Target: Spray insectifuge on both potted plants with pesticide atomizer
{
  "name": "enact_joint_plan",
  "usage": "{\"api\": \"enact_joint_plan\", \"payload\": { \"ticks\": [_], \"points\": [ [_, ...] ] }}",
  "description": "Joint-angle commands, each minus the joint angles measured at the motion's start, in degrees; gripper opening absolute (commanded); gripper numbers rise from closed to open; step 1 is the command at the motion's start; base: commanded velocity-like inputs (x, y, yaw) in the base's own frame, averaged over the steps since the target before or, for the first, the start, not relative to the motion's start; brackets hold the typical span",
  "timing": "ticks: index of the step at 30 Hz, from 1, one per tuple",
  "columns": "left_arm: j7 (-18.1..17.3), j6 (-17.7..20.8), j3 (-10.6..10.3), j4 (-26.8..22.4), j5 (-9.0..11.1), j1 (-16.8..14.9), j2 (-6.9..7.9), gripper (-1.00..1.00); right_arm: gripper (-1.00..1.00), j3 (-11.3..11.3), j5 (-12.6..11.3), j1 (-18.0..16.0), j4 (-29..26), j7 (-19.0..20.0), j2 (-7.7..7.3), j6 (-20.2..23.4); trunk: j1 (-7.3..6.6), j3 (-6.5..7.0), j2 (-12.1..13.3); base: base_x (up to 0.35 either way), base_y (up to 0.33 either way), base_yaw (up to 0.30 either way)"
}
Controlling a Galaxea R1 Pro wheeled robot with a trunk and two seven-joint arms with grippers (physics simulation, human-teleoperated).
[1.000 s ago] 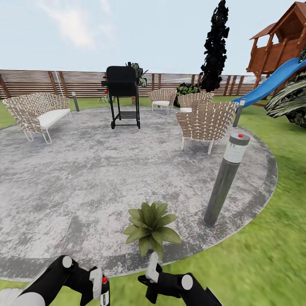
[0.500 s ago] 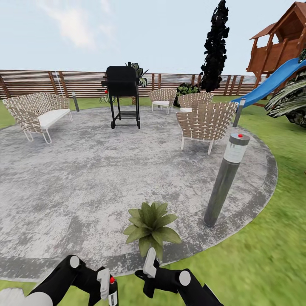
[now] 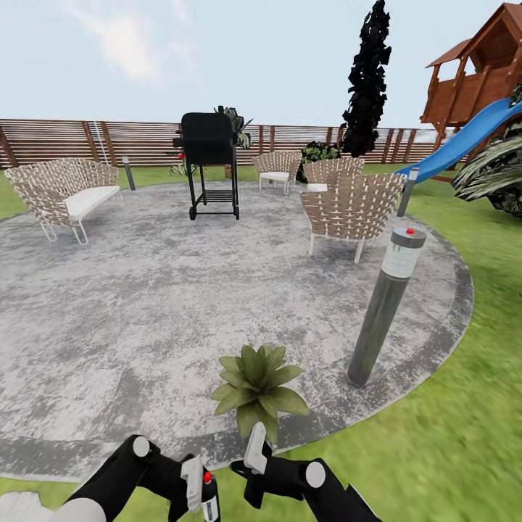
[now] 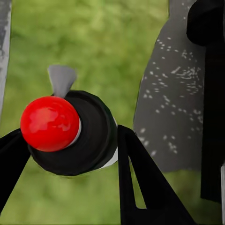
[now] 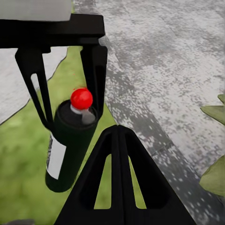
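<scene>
The pesticide atomizer (image 3: 210,502), dark with a white label band and a red knob on its black top, stands upright in my left gripper (image 3: 201,490) at the bottom of the head view. That gripper is shut on it. In the left wrist view the atomizer (image 4: 75,133) sits between the black fingers (image 4: 140,178). My right gripper (image 3: 255,444) is shut on nothing, just right of the atomizer (image 5: 70,145). One potted plant (image 3: 257,384), a low green rosette, sits on the paved round's near edge, just beyond both grippers. The second potted plant is out of view.
A grey bollard lamp (image 3: 384,304) leans right of the plant. Farther out on the grey paved round (image 3: 145,304) stand a black grill (image 3: 209,170), wicker chairs (image 3: 355,210) and a wicker sofa (image 3: 65,192). A slatted fence (image 3: 58,141) and blue slide (image 3: 464,141) lie behind, lawn (image 3: 449,435) to the right.
My left gripper has carried the atomizer to the right, closer to the right gripper. The right gripper shifted slightly left at first, then stayed still.
</scene>
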Motion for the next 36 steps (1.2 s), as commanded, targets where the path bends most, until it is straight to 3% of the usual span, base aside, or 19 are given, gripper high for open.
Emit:
{"api": "enact_joint_plan", "payload": {
  "ticks": [1,7,36],
  "points": [
    [-0.1,-0.6,0.2,-0.1,-0.4,0.0,-0.24,-1.0,-1.0,-0.1,0.6,0.0,0.0,0.0,0.02,-0.3,-0.01,-0.05,0.0,0.0,0.0,0.0],
    [0.1,-0.2,0.5,-2.6,-0.3,0.1,-1.07,-1.0,-1.0,-0.1,0.5,0.0,0.0,0.0,0.02,-0.3,-0.01,-0.05,0.0,0.0,0.0,0.0],
    [0.1,-0.3,0.5,-2.8,0.2,0.1,-2.62,-1.0,-1.0,-0.1,0.5,0.0,0.0,0.0,0.02,-0.3,-0.01,-0.05,0.0,0.0,0.0,0.0]
  ]
}}
